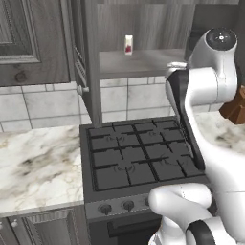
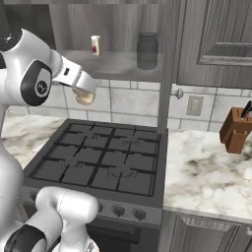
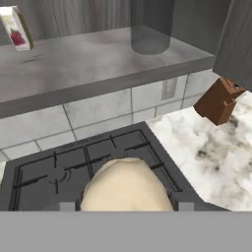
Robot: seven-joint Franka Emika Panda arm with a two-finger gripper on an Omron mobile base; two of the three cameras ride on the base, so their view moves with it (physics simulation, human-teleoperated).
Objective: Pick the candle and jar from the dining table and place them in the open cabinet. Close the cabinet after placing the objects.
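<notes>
Now the gripper is clasping the squat beige-cream candle by its sides; it looks light, stiff and waxy-slick, hovering below the grey cabinet shelf's front edge.

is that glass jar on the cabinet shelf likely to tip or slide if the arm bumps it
The jar looks taller than it is wide, so it could tip rather than just slide. Being glass on a smooth shelf, it is likely slippery and breakable. It stands well inside the shelf edge.

The candle is showing beige-cream, the jar translucent grey, the carton white with red, the stove dark grey, the worktop brown-veined white marble.
</notes>
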